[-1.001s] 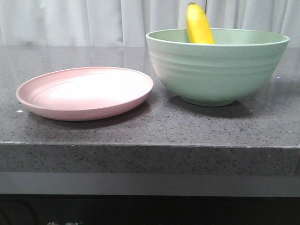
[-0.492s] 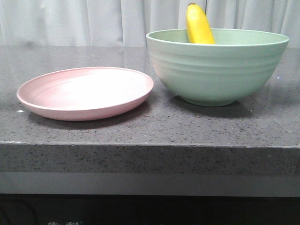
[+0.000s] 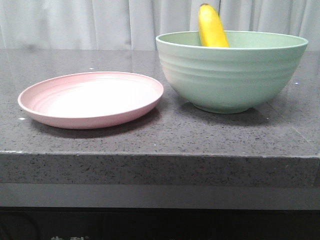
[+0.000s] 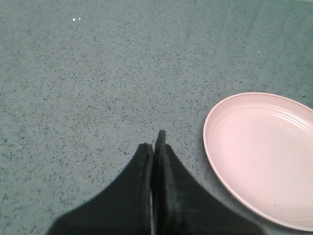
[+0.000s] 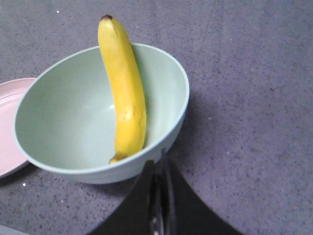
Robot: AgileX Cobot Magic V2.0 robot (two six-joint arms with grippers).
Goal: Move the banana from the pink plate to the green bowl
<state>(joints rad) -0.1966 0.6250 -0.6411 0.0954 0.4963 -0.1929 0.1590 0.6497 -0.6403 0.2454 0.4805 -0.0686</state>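
Bright yellow curved banana (image 5: 124, 90) leans inside the deep mint-green ridged bowl (image 3: 232, 75); both my fingers (image 4: 155, 147) (image 5: 160, 164) are pressed closed, empty.

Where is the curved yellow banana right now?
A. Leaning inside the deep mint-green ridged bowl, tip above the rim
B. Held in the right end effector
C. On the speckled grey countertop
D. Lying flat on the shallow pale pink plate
A: the curved yellow banana leans inside the deep mint-green ridged bowl, its dark tip poking above the rim, while the shallow pale pink plate holds nothing.
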